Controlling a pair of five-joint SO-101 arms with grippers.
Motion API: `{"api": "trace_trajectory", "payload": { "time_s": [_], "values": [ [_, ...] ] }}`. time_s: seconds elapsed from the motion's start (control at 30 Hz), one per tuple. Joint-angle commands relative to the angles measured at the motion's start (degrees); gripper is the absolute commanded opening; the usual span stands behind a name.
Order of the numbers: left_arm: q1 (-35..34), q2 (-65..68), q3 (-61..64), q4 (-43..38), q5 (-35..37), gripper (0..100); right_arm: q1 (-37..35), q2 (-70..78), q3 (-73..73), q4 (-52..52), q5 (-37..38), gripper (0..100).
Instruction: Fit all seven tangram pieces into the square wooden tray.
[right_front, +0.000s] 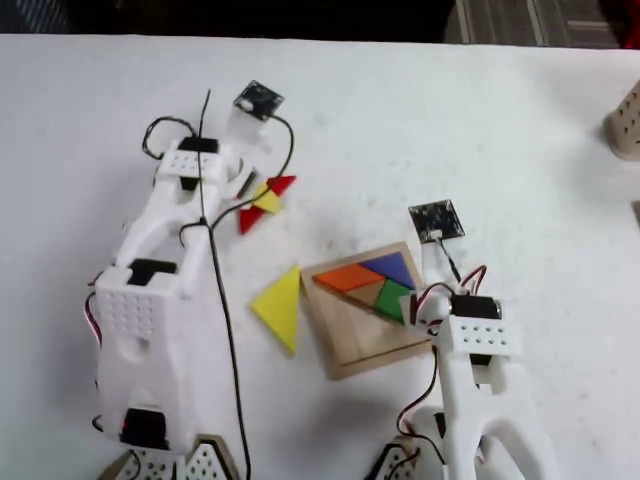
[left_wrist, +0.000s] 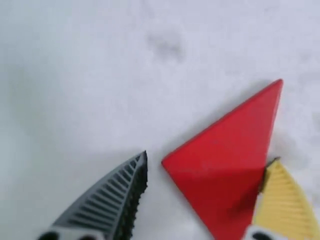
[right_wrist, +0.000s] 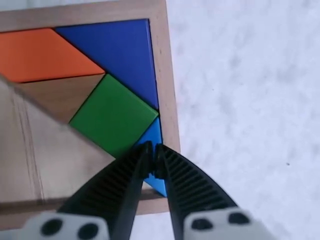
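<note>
- Right hand (right_wrist: 152, 149): nearest, low over a corner of the wooden tray (right_front: 345, 372). Its two dark fingers (right_wrist: 190, 185) are drawn together with only a hairline gap between the tips.
- The tips sit over a small light blue triangle (right_wrist: 154, 134), which lies flat against the tray's rim. Cannot tell whether they press on it.
- The tray rests skewed on the white surface (right_front: 520, 150), just ahead of the right arm.
- Four more pieces are packed edge to edge in the tray's far part: an orange parallelogram (right_front: 350, 275), a dark blue triangle (right_front: 392, 268), a green square (right_front: 393, 298) and a brown triangle (right_front: 365, 295). The green square touches the light blue triangle. Bare wood floor shows in the near part.
- Large yellow triangle (right_front: 282, 305): flat on the surface outside the tray, just beside the side that faces the left arm.
- Left hand (left_wrist: 209, 160): farther out, down at the surface, fingers wide apart.
- Red triangle (left_wrist: 225, 185): flat on the surface between those fingers, well apart from the tray. The dark finger (left_wrist: 110, 200) stops just off one corner, with a slim gap. The yellow finger (left_wrist: 282, 205) overlaps the opposite edge.
- Farthest: a beige perforated object (right_front: 625, 125) at the surface's edge on the right arm's side.
</note>
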Motion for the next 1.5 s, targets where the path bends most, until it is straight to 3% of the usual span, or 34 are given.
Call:
{"api": "trace_trajectory", "payload": {
  "time_s": [0.0,0.73,1.47],
  "values": [
    [3.03,1.01,-1.05,-0.88,-0.26,23,-0.04,-2.15,-0.44,-0.84,0.44,1.7],
    [2.68,-1.36,-0.53,0.26,0.44,24,-0.04,-2.15,-0.44,-0.92,0.44,1.7],
    [1.36,-3.12,-1.05,6.51,14.68,24,-0.04,-1.89,-0.44,-2.15,0.44,1.8]
  ]
}}
